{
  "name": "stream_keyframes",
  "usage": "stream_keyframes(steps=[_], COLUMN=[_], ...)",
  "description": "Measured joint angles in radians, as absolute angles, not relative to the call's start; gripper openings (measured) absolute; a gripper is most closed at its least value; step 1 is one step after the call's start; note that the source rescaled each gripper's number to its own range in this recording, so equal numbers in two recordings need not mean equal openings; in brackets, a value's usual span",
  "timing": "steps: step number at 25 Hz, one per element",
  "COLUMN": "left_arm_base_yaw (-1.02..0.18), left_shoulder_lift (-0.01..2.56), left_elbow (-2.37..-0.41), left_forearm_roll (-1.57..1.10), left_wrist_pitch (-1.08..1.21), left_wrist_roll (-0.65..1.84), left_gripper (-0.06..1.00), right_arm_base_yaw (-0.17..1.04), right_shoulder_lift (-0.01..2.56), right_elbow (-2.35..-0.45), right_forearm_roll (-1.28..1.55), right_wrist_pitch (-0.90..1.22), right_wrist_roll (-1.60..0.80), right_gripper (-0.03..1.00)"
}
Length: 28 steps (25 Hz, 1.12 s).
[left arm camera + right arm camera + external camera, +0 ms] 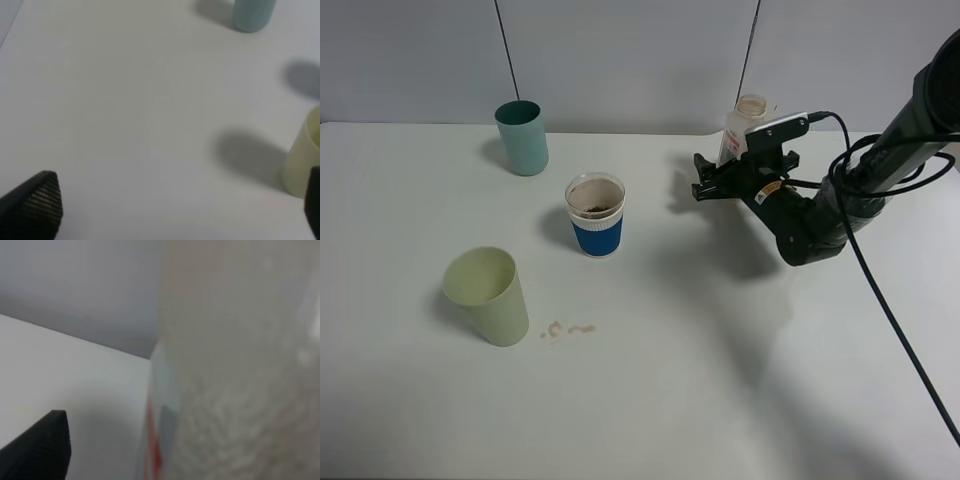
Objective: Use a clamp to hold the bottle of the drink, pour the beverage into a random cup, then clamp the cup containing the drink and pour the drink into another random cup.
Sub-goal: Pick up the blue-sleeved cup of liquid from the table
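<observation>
Seemingly the first pour is done: the blue-banded cup (595, 232) near the counter's (720, 380) middle holds brown beverage (594, 207), and the bottle (744, 125) stands upright at 1 o'clock, the right jaws spread loose beside it. The left jaws hang wide and empty; clamping that cup and pouring into the teal cup (522, 137) at 11 o'clock is left to do

Wide gaps part the teal cup (522, 138), the banded cup (595, 215) and the green cup (487, 296), with room to pass between any two. The table (720, 400) lies open in front and to the right. The bottle (732, 138) and the right arm (820, 215) block the far right corner.
</observation>
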<state>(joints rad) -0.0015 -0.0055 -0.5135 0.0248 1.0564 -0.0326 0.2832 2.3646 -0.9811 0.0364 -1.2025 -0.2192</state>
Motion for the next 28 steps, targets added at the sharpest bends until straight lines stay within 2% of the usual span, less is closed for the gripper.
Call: stream_keyframes(steps=[11,14,19,28], left_arm_base_yaw=[-0.002,-0.002,-0.002,-0.002], left_shoulder_lift=[-0.006,-0.006,-0.006,-0.006], left_elbow=[-0.514,-0.514,-0.514,-0.514], left_forearm_roll=[0.025,0.025,0.025,0.025], left_wrist_pitch=[1.056,1.056,1.056,1.056], left_wrist_roll=[-0.033,-0.033,-0.033,-0.033], left_gripper=[0.93,0.93,0.93,0.93], right_arm_base_yaw=[0.283,0.283,0.283,0.283], right_shoulder_lift=[2.246,2.204,2.128,1.959], right_elbow=[-0.887,-0.87,-0.864,-0.863], right_forearm_roll=[0.083,0.083,0.083,0.1], right_wrist_pitch=[-1.185,-1.182,-1.113,-0.967], right_wrist_roll=[-0.234,-0.234,-0.233,-0.233], right_gripper=[0.64,0.68,0.74,0.75])
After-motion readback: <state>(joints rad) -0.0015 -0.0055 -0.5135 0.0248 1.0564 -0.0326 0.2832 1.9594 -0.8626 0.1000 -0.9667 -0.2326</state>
